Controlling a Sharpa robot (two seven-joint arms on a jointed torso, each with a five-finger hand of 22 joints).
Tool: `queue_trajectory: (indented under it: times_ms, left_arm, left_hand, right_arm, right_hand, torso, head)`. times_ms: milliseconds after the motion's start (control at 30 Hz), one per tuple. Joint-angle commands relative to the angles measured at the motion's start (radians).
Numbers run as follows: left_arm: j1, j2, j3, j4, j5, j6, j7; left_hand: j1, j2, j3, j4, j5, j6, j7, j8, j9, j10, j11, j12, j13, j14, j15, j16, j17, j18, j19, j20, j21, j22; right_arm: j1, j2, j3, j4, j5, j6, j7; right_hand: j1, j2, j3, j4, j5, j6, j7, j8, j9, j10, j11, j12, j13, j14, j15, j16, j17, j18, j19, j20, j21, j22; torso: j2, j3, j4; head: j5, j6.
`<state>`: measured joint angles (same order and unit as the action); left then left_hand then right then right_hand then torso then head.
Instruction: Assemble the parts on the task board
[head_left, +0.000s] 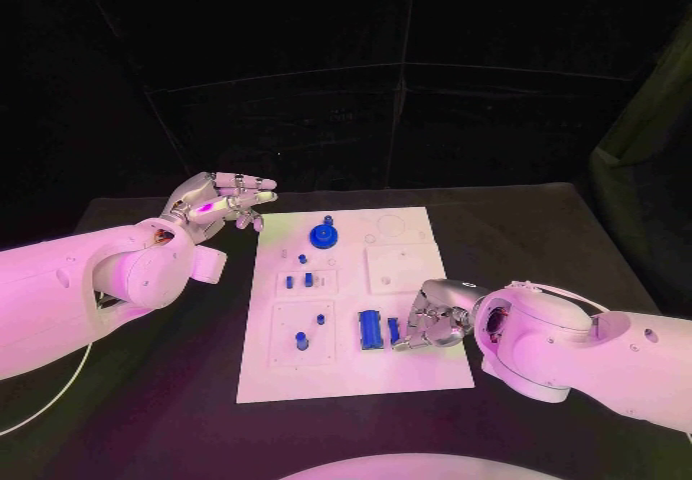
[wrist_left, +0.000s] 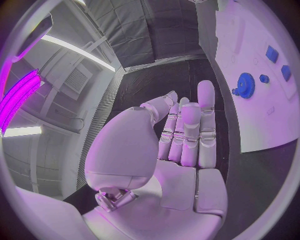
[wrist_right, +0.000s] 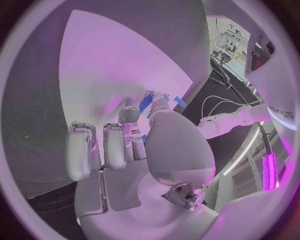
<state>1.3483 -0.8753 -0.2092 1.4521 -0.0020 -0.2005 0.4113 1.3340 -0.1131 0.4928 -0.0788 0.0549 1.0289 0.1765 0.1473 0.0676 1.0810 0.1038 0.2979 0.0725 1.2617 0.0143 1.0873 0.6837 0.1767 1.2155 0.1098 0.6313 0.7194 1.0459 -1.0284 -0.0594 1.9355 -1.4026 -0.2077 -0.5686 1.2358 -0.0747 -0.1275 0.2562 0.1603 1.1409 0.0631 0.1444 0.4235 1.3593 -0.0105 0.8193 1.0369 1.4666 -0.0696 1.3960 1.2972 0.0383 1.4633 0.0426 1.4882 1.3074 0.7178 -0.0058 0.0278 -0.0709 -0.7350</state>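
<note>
White rectangular task board (head_left: 397, 372) lies flat in the middle of the black table (head_left: 577, 235), long side running away from the robot. Left hand (head_left: 216, 203) is raised off the far left corner of the board, above the table; fingers close together, some of them bent, thumb apart from them, holding nothing, clear of the board. Left wrist view confirms: fingers (wrist_left: 206, 125) side by side, some of them bent, palm empty. Right hand (head_left: 433, 317) is over the board's near right part, fingers curled toward the surface beside a cluster of blue block-shaped parts (head_left: 374, 329). Right wrist view shows the blue pieces (wrist_right: 146, 103) on the board in line with the fingertips; cannot tell whether one is pinched, merely touched or not touched at all. Round blue gear part with a knob (head_left: 325, 235) sits at the far middle of the board, well apart from both hands; it also appears in the left wrist view (wrist_left: 244, 84). Small blue pegs (head_left: 299, 281) stand in the raised plate left of centre. Two more small blue pieces (head_left: 307, 334) stand in the near left plate.
</note>
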Motion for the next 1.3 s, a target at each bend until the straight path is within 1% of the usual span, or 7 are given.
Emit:
queue_trajectory:
  times_ms: [33, 600, 800, 967, 1100, 1200, 1300]
  left_arm:
    - [0.001, 0.001, 0.001, 0.001, 0.003, 0.007, 0.001]
    - [0.001, 0.0, 0.001, 0.001, 0.003, 0.01, -0.001]
    - [0.001, -0.001, 0.001, 0.001, 0.003, 0.011, 0.001]
    - [0.001, -0.001, 0.0, -0.001, 0.003, 0.012, 0.007]
    - [0.001, 0.004, -0.001, -0.007, 0.018, 0.013, 0.013]
    - [0.001, 0.008, -0.006, -0.015, 0.041, 0.015, 0.023]
    - [0.001, 0.013, -0.009, -0.025, 0.061, 0.017, 0.033]
  left_hand:
    - [0.0, 0.008, -0.006, -0.002, 0.001, -0.007, 0.001, 0.004, 0.0, -0.008, -0.001, 0.003, -0.001, -0.006, 0.0, -0.004, -0.001, 0.006, -0.006, 0.002, -0.003, -0.002]
    - [0.001, 0.009, -0.006, -0.003, 0.001, -0.007, 0.001, 0.004, 0.0, -0.008, -0.001, 0.004, -0.001, -0.006, 0.0, -0.004, -0.002, 0.006, -0.005, 0.002, -0.004, -0.002]
    - [0.001, 0.009, -0.006, -0.003, 0.001, -0.007, 0.002, 0.004, 0.0, -0.009, -0.001, 0.004, -0.001, -0.007, 0.0, -0.004, -0.003, 0.006, -0.005, 0.002, -0.004, -0.002]
    - [-0.004, 0.007, -0.01, -0.002, 0.0, -0.008, 0.002, 0.004, -0.001, -0.01, 0.0, 0.005, -0.001, -0.01, 0.001, -0.008, -0.011, 0.006, -0.006, 0.003, -0.005, -0.003]
    - [-0.018, 0.002, -0.022, 0.005, 0.0, -0.012, 0.003, 0.004, -0.001, -0.015, 0.0, 0.007, -0.002, -0.052, 0.005, -0.055, -0.087, 0.006, -0.019, 0.005, -0.016, -0.009]
    - [-0.034, -0.005, -0.051, 0.014, -0.002, -0.021, 0.005, 0.004, -0.001, -0.029, 0.007, 0.008, -0.004, -0.147, 0.014, -0.16, -0.165, 0.005, -0.092, 0.015, -0.083, -0.046]
    - [-0.04, -0.002, -0.079, 0.025, -0.005, -0.035, 0.005, 0.0, -0.002, -0.042, 0.017, -0.004, -0.008, -0.223, 0.034, -0.341, -0.262, 0.008, -0.186, 0.03, -0.189, -0.117]
  right_arm:
    - [0.001, 0.007, 0.0, -0.01, 0.0, 0.013, 0.003]
    - [0.001, 0.031, 0.0, -0.036, 0.003, 0.075, 0.006]
    - [0.001, 0.008, 0.0, -0.019, 0.042, 0.013, 0.049]
    - [0.002, -0.026, 0.0, -0.019, 0.181, -0.096, 0.202]
    - [0.017, -0.03, 0.001, -0.071, 0.414, -0.173, 0.43]
    - [0.04, 0.001, 0.001, -0.167, 0.669, -0.199, 0.627]
    - [0.055, 0.039, 0.002, -0.254, 0.855, -0.187, 0.749]
  right_hand:
    - [-0.002, 0.017, -0.006, 0.003, -0.002, -0.002, 0.003, -0.002, 0.001, 0.0, 0.002, 0.002, 0.003, 0.054, -0.002, -0.004, 0.002, -0.006, 0.021, 0.0, -0.004, 0.155]
    - [0.097, 0.011, -0.03, -0.065, -0.035, -0.006, 0.006, -0.005, 0.007, -0.005, 0.003, -0.008, 0.0, 0.053, -0.002, -0.009, -0.002, -0.005, 0.016, 0.0, -0.009, 0.151]
    - [0.036, 0.002, -0.075, -0.026, -0.044, -0.017, 0.01, -0.013, 0.008, -0.013, 0.007, -0.025, -0.009, 0.049, 0.002, -0.02, -0.015, -0.001, 0.006, 0.003, -0.02, 0.138]
    - [0.03, -0.018, -0.083, 0.009, -0.065, -0.063, 0.025, -0.037, 0.0, -0.063, 0.021, -0.129, -0.079, 0.033, 0.012, -0.071, -0.078, 0.015, -0.041, 0.011, -0.069, 0.081]
    - [0.088, 0.004, -0.065, 0.0, -0.055, -0.104, 0.043, -0.054, -0.012, -0.14, 0.037, -0.265, -0.179, -0.022, 0.026, -0.245, -0.278, 0.058, -0.169, 0.024, -0.219, -0.082]
    - [0.174, 0.044, -0.053, -0.042, -0.028, -0.144, 0.071, -0.069, -0.032, -0.233, 0.064, -0.39, -0.283, -0.172, 0.052, -0.631, -0.649, 0.134, -0.438, 0.045, -0.579, -0.435]
    - [0.245, 0.063, -0.047, -0.078, -0.03, -0.178, 0.116, -0.079, -0.062, -0.327, 0.11, -0.541, -0.426, -0.307, 0.112, -0.85, -0.757, 0.133, -0.556, 0.086, -0.783, -0.576]
  torso:
    - [0.002, 0.0004, 0.0]
    - [0.001, 0.0013, -0.0014]
    - [0.0, 0.0014, -0.0018]
    - [-0.005, -0.0007, -0.0026]
    - [-0.014, -0.0059, -0.004]
    - [-0.028, -0.0109, -0.0106]
    - [-0.037, -0.0142, -0.0153]
  head:
    - [0.003, 0.0]
    - [0.006, 0.0]
    - [0.005, 0.003]
    - [0.001, 0.013]
    - [-0.002, 0.029]
    - [-0.002, 0.051]
    - [-0.001, 0.065]
